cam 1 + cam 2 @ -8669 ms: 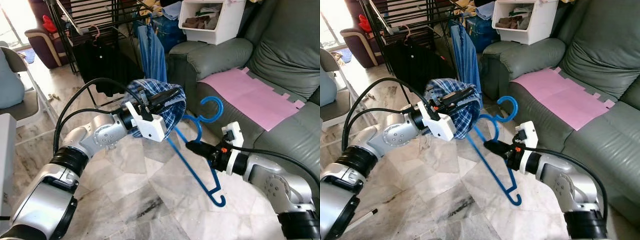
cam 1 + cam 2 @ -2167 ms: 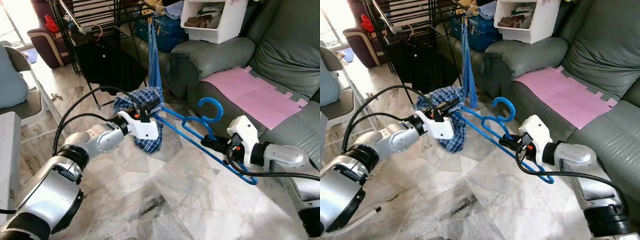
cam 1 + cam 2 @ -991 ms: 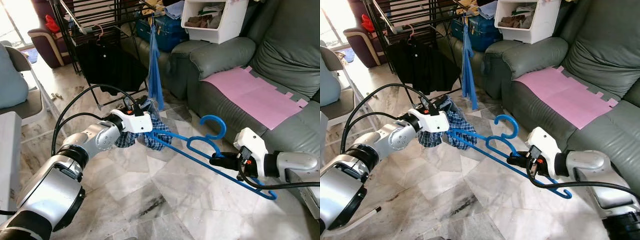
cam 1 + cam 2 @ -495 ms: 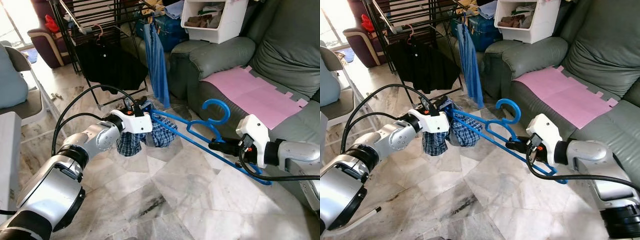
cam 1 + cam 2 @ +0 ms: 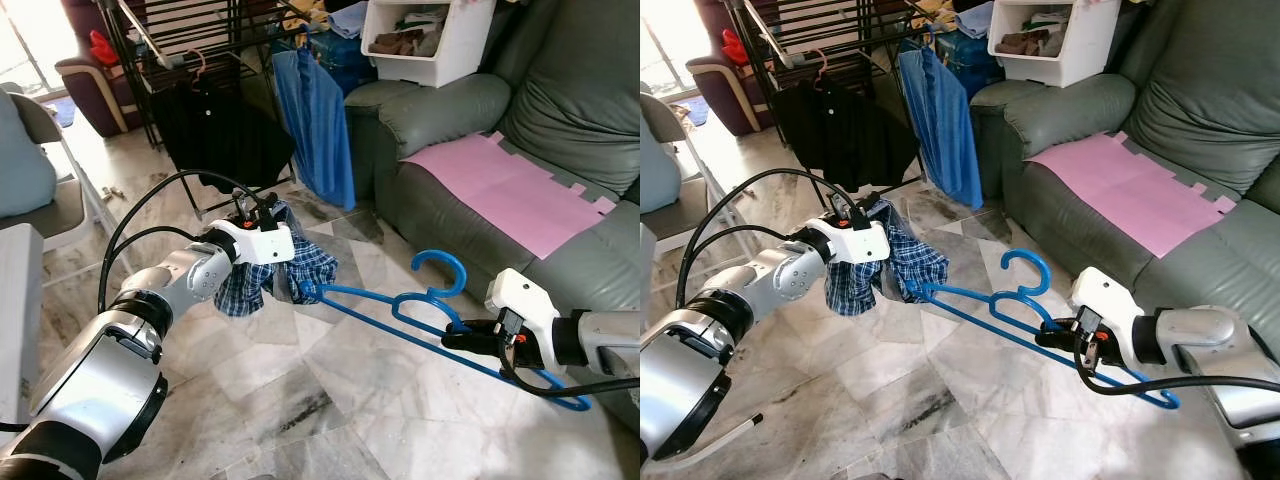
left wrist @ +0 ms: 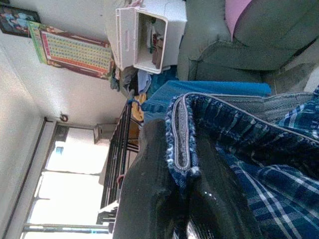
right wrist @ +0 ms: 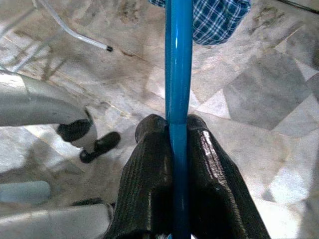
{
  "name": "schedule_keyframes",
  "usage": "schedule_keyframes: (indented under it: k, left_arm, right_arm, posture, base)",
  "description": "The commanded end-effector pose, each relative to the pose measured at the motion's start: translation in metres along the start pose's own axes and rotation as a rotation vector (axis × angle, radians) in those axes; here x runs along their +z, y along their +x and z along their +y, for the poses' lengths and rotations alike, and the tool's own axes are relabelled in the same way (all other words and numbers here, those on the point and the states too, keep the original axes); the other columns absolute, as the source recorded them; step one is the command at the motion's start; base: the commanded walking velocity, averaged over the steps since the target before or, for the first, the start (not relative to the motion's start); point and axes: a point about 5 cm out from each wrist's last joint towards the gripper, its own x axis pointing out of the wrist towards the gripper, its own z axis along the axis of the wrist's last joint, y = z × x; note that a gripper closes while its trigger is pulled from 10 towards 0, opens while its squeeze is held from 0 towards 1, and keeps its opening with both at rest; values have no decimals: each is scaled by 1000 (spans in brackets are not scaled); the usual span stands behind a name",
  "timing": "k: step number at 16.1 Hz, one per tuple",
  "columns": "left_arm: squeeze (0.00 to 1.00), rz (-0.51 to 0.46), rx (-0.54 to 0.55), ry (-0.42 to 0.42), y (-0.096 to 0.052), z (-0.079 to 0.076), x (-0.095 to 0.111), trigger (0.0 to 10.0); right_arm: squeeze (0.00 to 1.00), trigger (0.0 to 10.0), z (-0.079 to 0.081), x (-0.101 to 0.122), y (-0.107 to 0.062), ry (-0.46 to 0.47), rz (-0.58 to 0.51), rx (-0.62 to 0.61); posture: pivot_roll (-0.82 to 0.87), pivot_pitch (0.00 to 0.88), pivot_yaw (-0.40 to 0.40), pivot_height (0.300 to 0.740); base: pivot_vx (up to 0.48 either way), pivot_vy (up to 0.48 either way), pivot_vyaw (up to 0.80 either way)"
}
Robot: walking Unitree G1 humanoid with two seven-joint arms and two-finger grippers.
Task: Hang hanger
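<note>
Two claws share your load: the right claw clamps the blue plastic hanger, its long axis reaching leftward to the blue plaid cloth pinched by the left claw.

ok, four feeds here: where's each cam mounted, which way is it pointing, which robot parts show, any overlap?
Left eye view: head, looking forward and down at the floor; both arms show, left gripper holding plaid shorts.
Right eye view: same head, same scene; right gripper on the blue hanger.
Left wrist view: along its fingers, clamped on the shorts' waistband.
Right wrist view: along its fingers, pinching the hanger.
Shared: the hanger and shorts appear in the eye views and the right wrist view.
</note>
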Motion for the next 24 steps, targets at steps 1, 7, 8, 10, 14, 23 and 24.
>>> schedule_keyframes:
  k: [1,7,8,10,14,23,24]
  left_arm:
    - [0,19,3,4,-1,5,-5,10000]
    - [0,-20,-20,15,-4,0,-3,10000]
    - [0,-32,-19,16,-4,0,-2,10000]
    - [0,-86,5,15,-3,2,5,10000]
    - [0,-97,12,14,0,4,9,10000]
    - [0,-108,19,2,2,6,11,10000]
    - [0,-111,20,-1,2,6,11,10000]
  right_arm:
    - [0,10000,-11,12,-3,-52,-42,-85]
    - [0,10000,-26,27,1,-130,-124,-219]
    - [0,10000,-26,28,2,-130,-131,-220]
    - [0,10000,-25,28,7,-123,-142,-207]
    - [0,10000,-15,27,16,-101,-158,-140]
    - [0,10000,-5,19,19,-68,-124,-69]
    - [0,10000,-5,20,20,-63,-128,-73]
  posture:
    - [-195,0,77,740]
    - [-193,0,78,740]
    - [-194,0,78,740]
    - [-194,0,78,740]
    - [-191,0,78,740]
    - [-191,0,79,740]
    - [-191,0,79,740]
  base:
    - [0,0,0]
    - [0,0,0]
    - [0,0,0]
    - [0,0,0]
    - [0,0,0]
    - [0,0,0]
    - [0,0,0]
